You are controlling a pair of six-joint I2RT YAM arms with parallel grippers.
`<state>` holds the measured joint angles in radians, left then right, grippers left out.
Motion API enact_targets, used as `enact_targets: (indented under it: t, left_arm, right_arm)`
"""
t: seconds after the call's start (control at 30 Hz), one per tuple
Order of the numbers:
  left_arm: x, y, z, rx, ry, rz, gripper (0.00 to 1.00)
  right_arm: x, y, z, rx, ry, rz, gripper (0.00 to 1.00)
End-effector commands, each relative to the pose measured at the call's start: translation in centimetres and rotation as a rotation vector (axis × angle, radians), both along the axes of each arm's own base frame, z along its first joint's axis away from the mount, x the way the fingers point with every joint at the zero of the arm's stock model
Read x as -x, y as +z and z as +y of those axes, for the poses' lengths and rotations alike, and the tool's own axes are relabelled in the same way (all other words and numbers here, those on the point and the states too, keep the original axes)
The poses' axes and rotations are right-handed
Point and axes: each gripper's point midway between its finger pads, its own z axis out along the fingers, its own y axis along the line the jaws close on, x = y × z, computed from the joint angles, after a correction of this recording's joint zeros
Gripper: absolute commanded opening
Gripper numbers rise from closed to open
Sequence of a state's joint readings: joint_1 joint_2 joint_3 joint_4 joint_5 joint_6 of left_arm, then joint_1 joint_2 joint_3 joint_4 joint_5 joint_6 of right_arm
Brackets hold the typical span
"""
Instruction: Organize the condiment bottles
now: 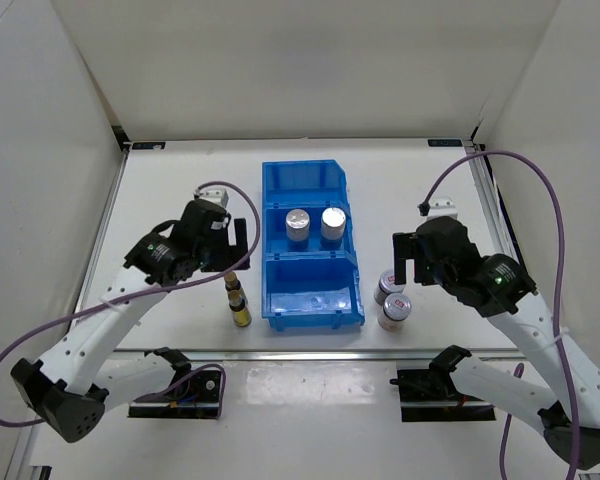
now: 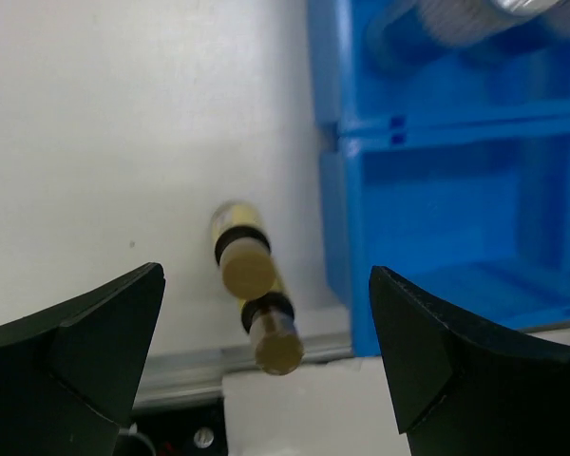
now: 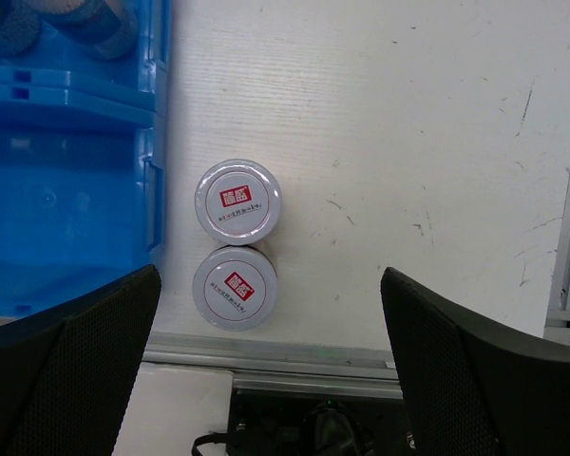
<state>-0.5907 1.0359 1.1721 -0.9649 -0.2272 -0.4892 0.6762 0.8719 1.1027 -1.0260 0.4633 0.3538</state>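
Blue bin [image 1: 270,205] sits mid-table [image 1: 180,180], its three compartments in a row running away from the arm bases. We see two white cylinders [image 1: 297,224] with silver tops standing side by side in the middle compartment.

Two slim amber bottles [image 1: 238,300] stand upright on the table just left of the bin's near compartment, one behind the other, very close together. The bin's left wall is right beside them. The metal rail [image 3: 361,347] along the table's near edge runs just past the nearer one.

Two silver-lidded jars [image 3: 238,200] with red marks on their lids stand just right of the bin. They are also one behind the other and touching, and the nearer one is close to the rail.

Left gripper [image 2: 266,273]: jaws released and spread wide, nothing held. In the left wrist view we see the slim amber bottles down in the gap between the fingers [image 2: 85,351], about midway and apart from both. The bin wall lies toward the finger on the view's right.

Right gripper [image 3: 270,274]: jaws also released and wide, nothing held. In the right wrist view the jars sit in the gap, a little off-centre toward the bin-side finger, touching neither finger.

We cannot tell how high either gripper hangs above its pair.
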Motion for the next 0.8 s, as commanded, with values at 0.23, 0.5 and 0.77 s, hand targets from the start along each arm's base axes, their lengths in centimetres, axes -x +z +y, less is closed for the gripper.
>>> enact_targets:
  t: [0.23,0.5,0.77]
  left_arm:
    - [2.7,-5.0,0.9,-0.037,0.030,0.224,0.99]
    - [2.2,-7.3,1.3,-0.072,0.057,0.300,0.94]
    - [1.9,-8.5,0.8,-0.071,0.033,0.330,0.67]
  right_arm:
    - [-0.3,-0.6,0.8,-0.014,-0.013,0.037,1.00]
    - [-0.8,-1.7,0.6,0.032,-0.038,0.065,1.00]
    - [-1.0,-1.9,0.1,0.049,-0.076,0.052,1.00]
